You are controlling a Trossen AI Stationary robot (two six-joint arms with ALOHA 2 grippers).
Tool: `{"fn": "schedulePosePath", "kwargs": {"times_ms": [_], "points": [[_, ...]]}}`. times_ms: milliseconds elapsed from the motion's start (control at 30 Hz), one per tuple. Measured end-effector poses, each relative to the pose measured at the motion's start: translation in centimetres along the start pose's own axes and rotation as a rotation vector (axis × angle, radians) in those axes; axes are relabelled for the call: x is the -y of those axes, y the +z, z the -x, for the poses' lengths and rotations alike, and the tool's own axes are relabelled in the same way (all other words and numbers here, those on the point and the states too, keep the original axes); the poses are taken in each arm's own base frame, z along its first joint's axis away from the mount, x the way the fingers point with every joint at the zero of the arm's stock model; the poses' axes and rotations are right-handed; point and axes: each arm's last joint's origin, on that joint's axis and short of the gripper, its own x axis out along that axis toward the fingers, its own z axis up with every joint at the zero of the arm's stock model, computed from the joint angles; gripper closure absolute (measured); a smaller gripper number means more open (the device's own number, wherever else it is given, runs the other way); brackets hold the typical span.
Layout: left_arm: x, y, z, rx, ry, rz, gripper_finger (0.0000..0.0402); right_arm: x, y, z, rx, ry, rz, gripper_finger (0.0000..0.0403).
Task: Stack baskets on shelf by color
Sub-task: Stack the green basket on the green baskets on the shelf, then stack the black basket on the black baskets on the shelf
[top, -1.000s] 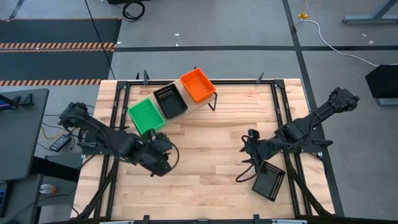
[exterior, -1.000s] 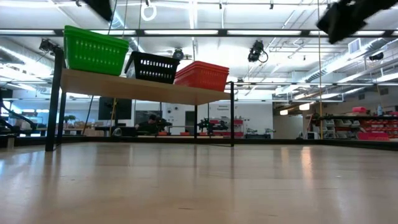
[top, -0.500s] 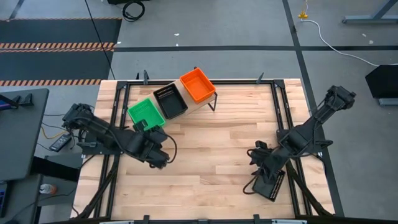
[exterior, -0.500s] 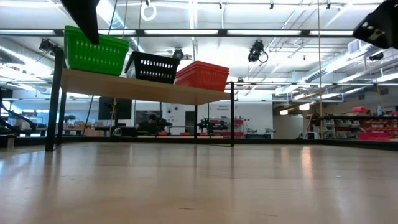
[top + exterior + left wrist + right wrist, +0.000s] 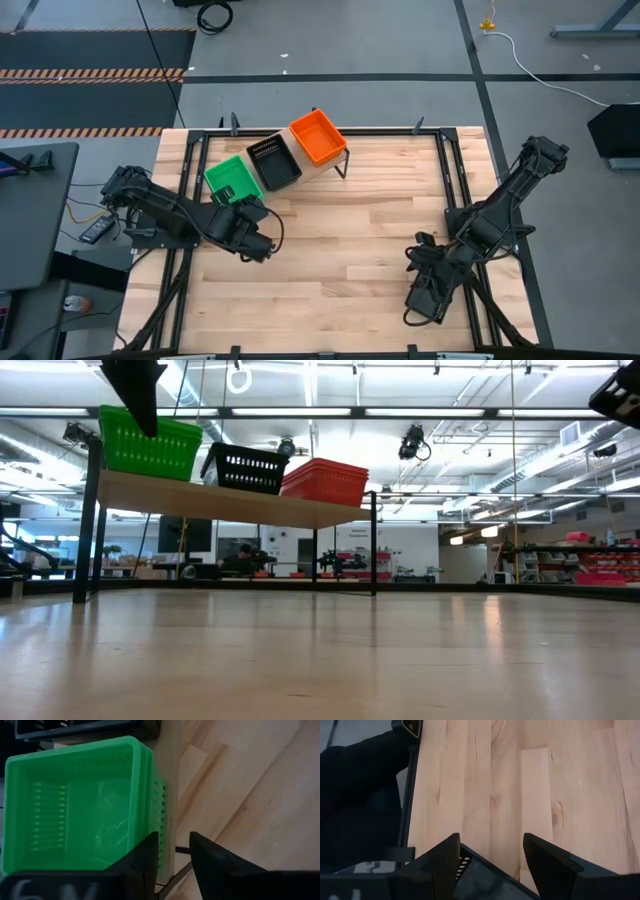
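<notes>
On the shelf (image 5: 230,505) stand a green basket stack (image 5: 228,178) (image 5: 150,445) (image 5: 70,805), a black basket (image 5: 273,162) (image 5: 245,468) and an orange basket (image 5: 318,138) (image 5: 325,480). My left gripper (image 5: 236,204) (image 5: 172,836) is at the green stack's near end, nearly shut. A further black basket (image 5: 440,305) (image 5: 480,880) lies on the table near its near right corner. My right gripper (image 5: 425,290) (image 5: 492,845) hangs right over it, open, and hides most of it. My left gripper straddles the near end wall (image 5: 159,827) of the top green basket, one finger inside the basket and one outside. It comes from above, slanting from the near side. The stack rests on the shelf. My right gripper has the black basket's rim (image 5: 465,866) between its open fingers; whether they touch it I cannot tell.
The wide middle of the slatted tabletop (image 5: 340,240) shows bare wood. Black frame rails (image 5: 455,190) run along the table's left and right sides. The shelf's thin black legs (image 5: 88,520) stand at the far left of the table.
My left gripper has moved toward the far edge, up to the green stack, and the stack has slid a little to the left along the shelf. My right gripper has travelled toward the near edge and come down over the black basket on the table.
</notes>
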Motion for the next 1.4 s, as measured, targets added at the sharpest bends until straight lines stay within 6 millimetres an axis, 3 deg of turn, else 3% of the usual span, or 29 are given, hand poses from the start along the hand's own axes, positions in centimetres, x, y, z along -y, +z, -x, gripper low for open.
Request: {"fn": "schedulePosePath", "kwargs": {"times_ms": [300, 600, 800, 967, 1133, 1400], "points": [[0.1, 0.4, 0.0, 0.061, 0.009, 0.022, 0.0285, -0.1, -0.1, 0.0, -0.005, 0.002, -0.058, 0.0179], [4.0, 1.4, 2.0, 0.328, -0.277, 0.017, 0.0285, -0.8, -1.4, -0.2, -0.140, 0.036, -0.215, 0.0200], [6.0, 2.3, 4.1, 0.529, -0.443, -0.006, 0.0285, -2.3, -2.6, -2.6, -0.289, 0.038, -0.291, 0.0206], [6.7, 2.7, 5.3, 0.635, -0.497, -0.042, 0.0285, -4.6, -3.4, -5.0, -0.371, 0.144, -0.351, 0.0203], [6.3, 3.2, 5.1, 0.673, -0.431, -0.056, 0.0285, -6.3, -3.7, -6.9, -0.367, 0.226, -0.406, 0.0199], [5.5, 6.5, 3.3, 0.728, -0.329, 0.027, 0.0285, -6.4, -4.9, -9.2, -0.494, 0.177, -0.453, 0.0197]]}}
